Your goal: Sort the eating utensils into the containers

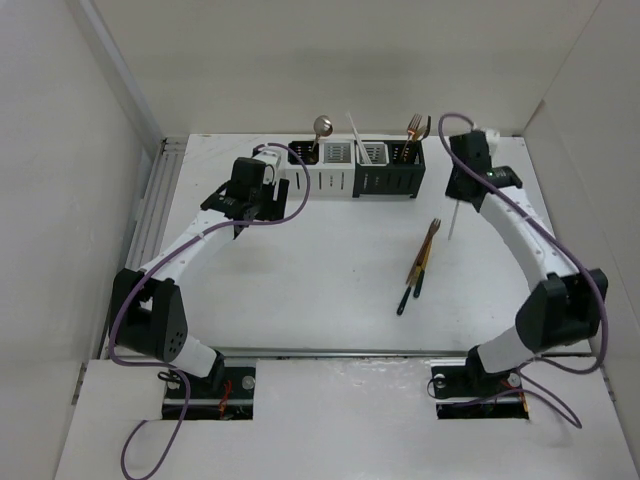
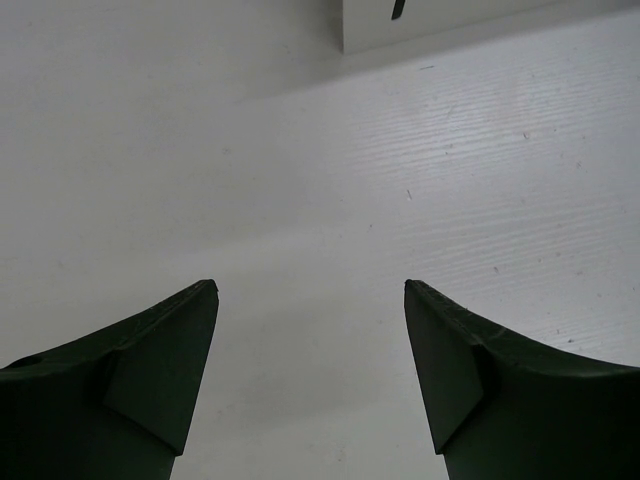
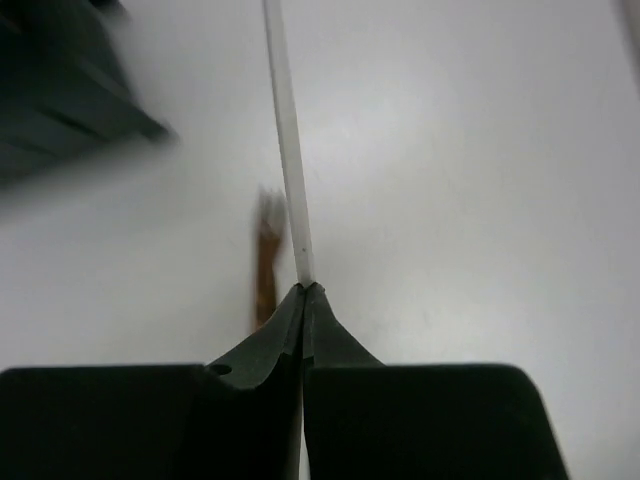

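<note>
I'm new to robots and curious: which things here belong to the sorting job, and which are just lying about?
Job: containers; white chopstick held by right end effector; loose utensils; spoon in a container.
Lying about: purple cables; table.

chopstick (image 3: 288,150) (white) held; loose cutlery (image 1: 422,262) near holders (image 1: 335,182)

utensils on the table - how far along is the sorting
Partly done. A spoon, a standing chopstick and copper forks are already upright in the containers. In hand: the right gripper is shut on a white chopstick. Left to do: the loose utensils, at least one of them a fork, lie on the table. The left gripper is open and empty.
</note>
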You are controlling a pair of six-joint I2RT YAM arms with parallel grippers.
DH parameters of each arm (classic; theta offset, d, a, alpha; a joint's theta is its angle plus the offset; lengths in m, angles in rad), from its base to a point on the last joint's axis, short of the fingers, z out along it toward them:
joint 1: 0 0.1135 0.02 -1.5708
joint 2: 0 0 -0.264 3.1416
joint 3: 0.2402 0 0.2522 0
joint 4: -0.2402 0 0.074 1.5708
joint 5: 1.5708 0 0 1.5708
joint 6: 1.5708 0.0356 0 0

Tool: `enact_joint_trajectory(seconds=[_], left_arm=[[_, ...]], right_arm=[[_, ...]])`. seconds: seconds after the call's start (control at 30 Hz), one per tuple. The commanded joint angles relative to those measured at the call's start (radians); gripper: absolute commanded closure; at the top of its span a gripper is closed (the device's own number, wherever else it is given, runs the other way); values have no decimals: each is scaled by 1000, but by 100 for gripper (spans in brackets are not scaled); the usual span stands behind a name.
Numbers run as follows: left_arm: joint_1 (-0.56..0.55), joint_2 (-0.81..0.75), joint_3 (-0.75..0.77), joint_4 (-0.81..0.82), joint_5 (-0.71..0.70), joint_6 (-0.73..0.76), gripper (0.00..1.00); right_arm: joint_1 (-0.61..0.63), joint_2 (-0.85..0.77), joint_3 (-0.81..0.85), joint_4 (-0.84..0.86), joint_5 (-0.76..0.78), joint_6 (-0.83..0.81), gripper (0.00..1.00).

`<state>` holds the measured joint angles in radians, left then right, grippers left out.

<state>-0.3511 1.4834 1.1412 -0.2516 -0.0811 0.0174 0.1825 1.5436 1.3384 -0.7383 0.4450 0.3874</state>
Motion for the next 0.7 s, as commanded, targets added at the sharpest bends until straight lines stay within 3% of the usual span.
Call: enact_joint_trajectory(seconds=[0.0, 0.07, 0.1, 0.17, 0.23, 0.3, 0.43, 0.57, 0.67], left_arm=[[6, 3, 49, 14, -13, 7, 27], [6, 18, 81, 5, -13, 7, 27], [6, 32, 91, -6, -13, 7, 27], [6, 48, 109, -15, -13, 16, 27], [6, 60, 129, -29, -13, 16, 27], [6, 83, 156, -55, -32, 26, 27], [6, 104, 187, -80, -43, 26, 27], [6, 115, 206, -104, -54, 26, 27], [6, 115, 206, -104, -65, 26, 27]], right_arm=[[112, -105, 194, 232, 144, -137, 100], [159, -82, 225, 397, 133, -258, 100], [201, -65, 238, 574, 133, -298, 100], [226, 33, 289, 692, 103, -346, 100], [236, 136, 459, 727, 29, -346, 100], [256, 348, 621, 747, -6, -358, 100], [267, 518, 790, 767, -64, -367, 100], [288, 602, 793, 767, -23, -367, 100], [288, 512, 660, 767, -14, -337, 100]])
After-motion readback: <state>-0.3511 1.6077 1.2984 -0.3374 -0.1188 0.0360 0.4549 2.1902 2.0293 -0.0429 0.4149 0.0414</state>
